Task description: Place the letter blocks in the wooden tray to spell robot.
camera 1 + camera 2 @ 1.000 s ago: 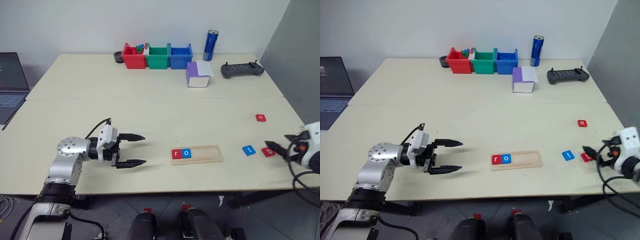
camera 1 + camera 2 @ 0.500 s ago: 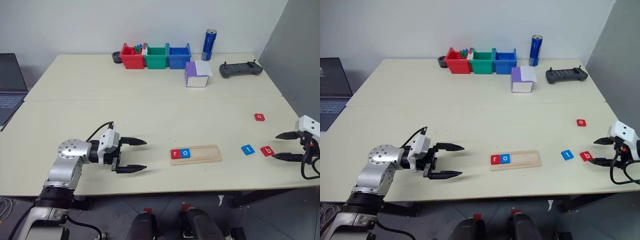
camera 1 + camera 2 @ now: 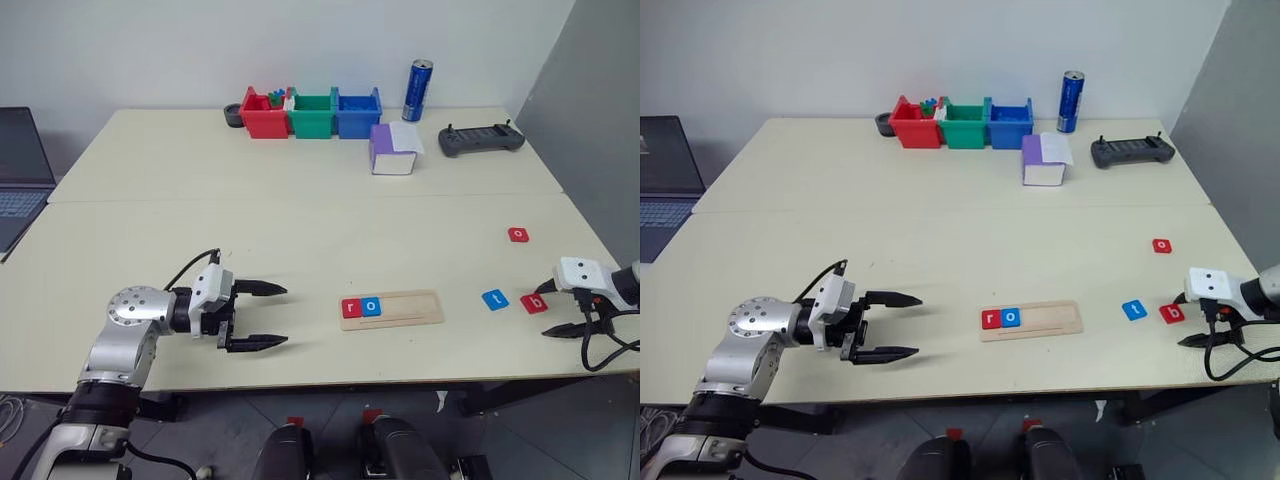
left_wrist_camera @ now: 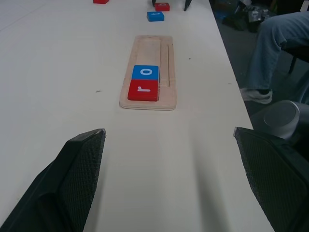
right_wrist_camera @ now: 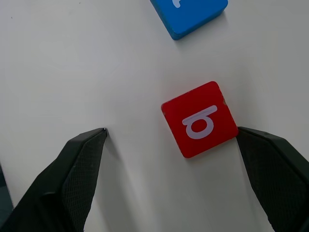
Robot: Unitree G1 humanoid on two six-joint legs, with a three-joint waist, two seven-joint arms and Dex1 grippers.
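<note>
Left claw [image 3: 262, 316] fingers spread wide, empty, hovering over worktop [image 3: 300, 230] left of wooden tray [image 3: 391, 308]. Tray holding red r block [image 3: 351, 308] and blue o block [image 3: 371, 307] at its left end, touching. Blue t block [image 3: 495, 299] and red b block [image 3: 533, 303] right of tray, red o block [image 3: 518, 234] farther back. Right claw [image 3: 561, 308] spread open, hovering over b block.

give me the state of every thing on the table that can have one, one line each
wooden tray: holds two tiles at its left end, rest free
red r block: in the tray, first
blue o block: in the tray, second
red b block: loose on the table, below the right gripper's fingers
blue t block: loose on the table
red o block: loose on the table
left gripper: open, holds nothing
right gripper: open over the b
</note>
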